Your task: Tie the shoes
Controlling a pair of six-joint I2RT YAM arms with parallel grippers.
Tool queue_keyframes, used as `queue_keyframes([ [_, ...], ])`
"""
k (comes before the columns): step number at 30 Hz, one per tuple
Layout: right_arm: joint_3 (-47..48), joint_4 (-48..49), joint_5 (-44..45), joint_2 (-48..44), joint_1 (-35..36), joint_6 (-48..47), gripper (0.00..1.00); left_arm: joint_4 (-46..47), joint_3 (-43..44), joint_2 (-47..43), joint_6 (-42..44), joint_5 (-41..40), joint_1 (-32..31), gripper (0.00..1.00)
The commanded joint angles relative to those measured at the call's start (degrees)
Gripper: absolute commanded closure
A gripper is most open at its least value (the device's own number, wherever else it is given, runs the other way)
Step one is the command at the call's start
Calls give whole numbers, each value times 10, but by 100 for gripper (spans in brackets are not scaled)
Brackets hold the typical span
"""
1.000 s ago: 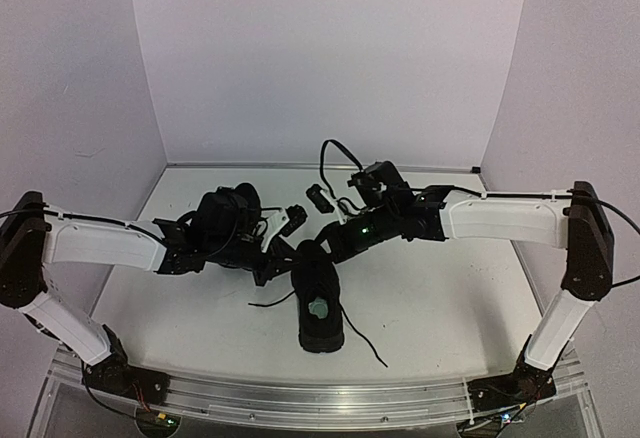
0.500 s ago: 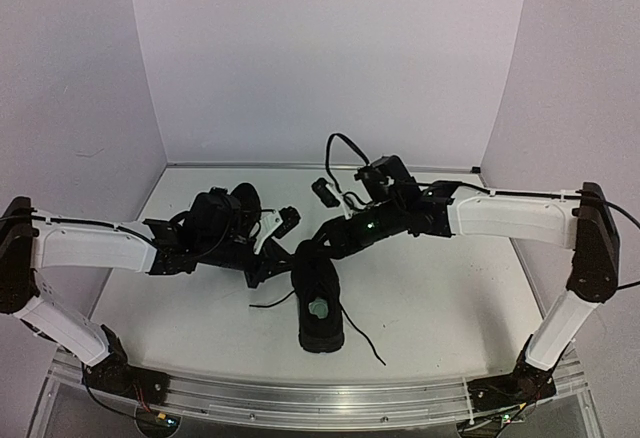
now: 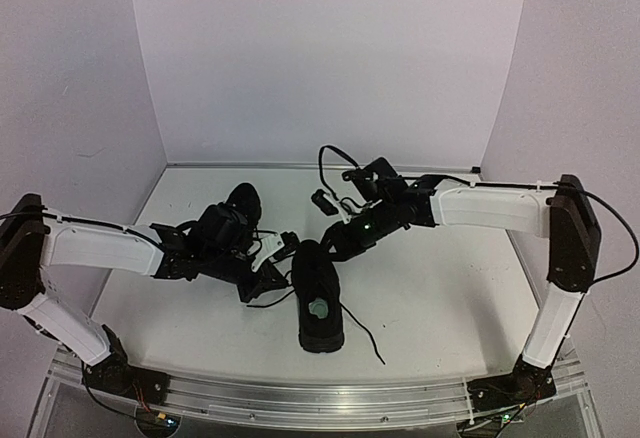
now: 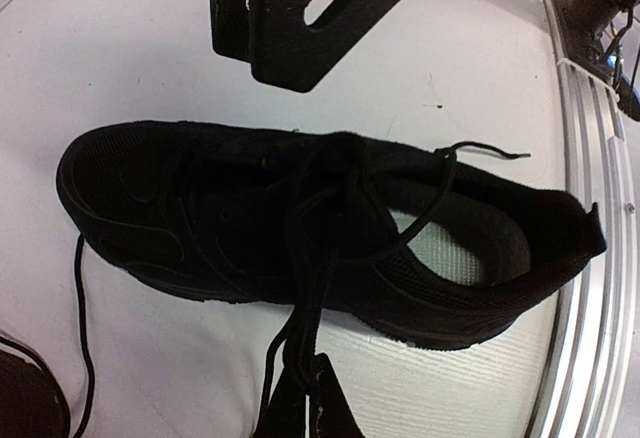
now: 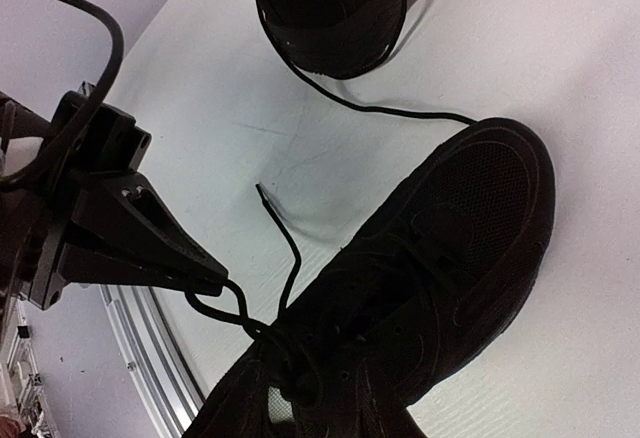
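My left gripper (image 4: pixel 300 386) is clamped on the lace (image 4: pixel 310 288); a hard tug could drag the shoe (image 4: pixel 180 208) or slip free. My right gripper (image 4: pixel 268 58): can't tell.

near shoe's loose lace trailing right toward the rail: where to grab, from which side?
Take the loose lace midway, where it lies alone on the table, clear of the near shoe. Come straight down from the right-hand side, jaws across the strand: it is thin and lies flat, so a sideways approach would likely push it.
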Motion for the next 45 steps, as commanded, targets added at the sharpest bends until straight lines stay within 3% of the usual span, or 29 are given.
queue_keyframes([
  [1, 36, -30, -26, 24, 3, -29, 72, -8, 14, 19, 26, -13, 2, 99],
  [18, 79, -85, -44, 83, 3, -70, 76, 6, 29, 25, 29, -12, 1, 97],
  [26, 78, -100, -51, 72, 9, -90, 85, 8, 35, 28, 31, -15, 1, 97],
  [32, 86, -120, -43, 67, 17, -98, 82, 6, 39, 32, 28, -16, 2, 97],
  [38, 98, -143, -14, 69, 18, -123, 100, 5, 42, 29, 27, -21, 2, 97],
  [45, 74, -123, 11, 20, 17, -109, 100, 7, 45, 36, 16, -29, 1, 93],
])
